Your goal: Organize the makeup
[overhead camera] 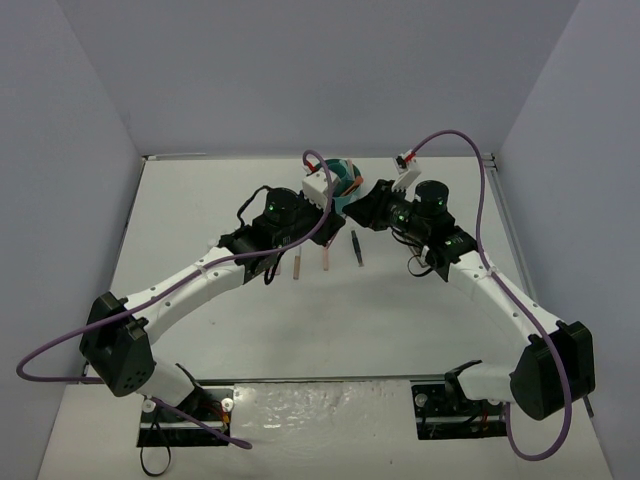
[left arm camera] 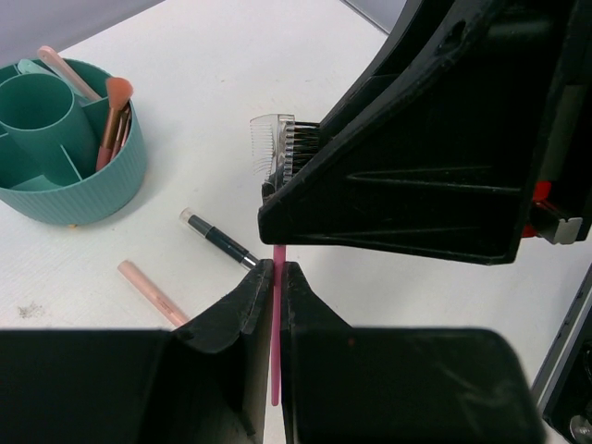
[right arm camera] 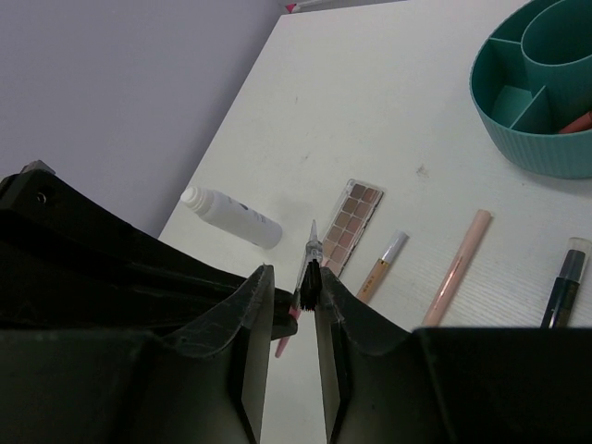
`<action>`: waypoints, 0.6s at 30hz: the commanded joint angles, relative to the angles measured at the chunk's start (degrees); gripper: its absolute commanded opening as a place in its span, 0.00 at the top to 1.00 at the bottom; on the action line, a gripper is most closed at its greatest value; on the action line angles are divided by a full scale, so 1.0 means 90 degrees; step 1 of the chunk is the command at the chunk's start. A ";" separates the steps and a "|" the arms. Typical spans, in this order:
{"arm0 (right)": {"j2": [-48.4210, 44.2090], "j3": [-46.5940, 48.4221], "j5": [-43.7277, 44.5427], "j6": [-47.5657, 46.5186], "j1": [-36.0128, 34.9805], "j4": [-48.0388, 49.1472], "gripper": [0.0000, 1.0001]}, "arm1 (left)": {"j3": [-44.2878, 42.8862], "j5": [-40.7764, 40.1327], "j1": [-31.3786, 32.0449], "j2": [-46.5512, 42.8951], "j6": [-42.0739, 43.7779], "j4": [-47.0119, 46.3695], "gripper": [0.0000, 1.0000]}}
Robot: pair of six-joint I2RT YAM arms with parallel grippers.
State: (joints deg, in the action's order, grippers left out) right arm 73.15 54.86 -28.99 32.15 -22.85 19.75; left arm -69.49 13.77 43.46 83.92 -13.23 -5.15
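My left gripper (left arm camera: 276, 268) is shut on a thin pink stick (left arm camera: 276, 333), the handle of a small brow brush. The brush's head (left arm camera: 276, 148), a clear comb with black bristles, points away from it. My right gripper (right arm camera: 294, 277) has its two fingers on either side of that head (right arm camera: 310, 277). The bristles lie against one finger, with a gap to the other, so the jaws are open. Both grippers meet above the table beside the teal cup (overhead camera: 345, 180). A white bottle (right arm camera: 231, 215), a palette (right arm camera: 349, 222) and several sticks lie on the table below.
The round teal divided cup (left arm camera: 83, 185) holds brushes (left arm camera: 113, 120). On the table lie a dark pencil (left arm camera: 220, 239), a peach stick (left arm camera: 153, 294) and an orange stick with a silver cap (right arm camera: 381, 266). Grey walls close in the table on three sides.
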 commanded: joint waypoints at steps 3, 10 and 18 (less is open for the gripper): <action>0.0077 0.0035 -0.0148 0.0041 0.0039 0.0636 0.90 | -0.0130 0.0135 0.0054 -0.0184 -0.0144 -0.0697 1.00; 0.0085 0.0002 0.0045 -0.0057 0.0039 0.0615 1.00 | -0.0114 0.0008 0.0054 -0.0159 -0.0224 -0.0678 0.88; 0.0199 0.0098 0.0756 -0.0337 0.0153 0.0592 1.00 | 0.0248 -0.0814 -0.0058 -0.0359 -0.0453 -0.0434 0.27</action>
State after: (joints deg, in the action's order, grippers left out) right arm 74.23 54.81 -26.94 31.39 -22.51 20.43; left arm -67.43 10.70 43.45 83.97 -15.73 -6.29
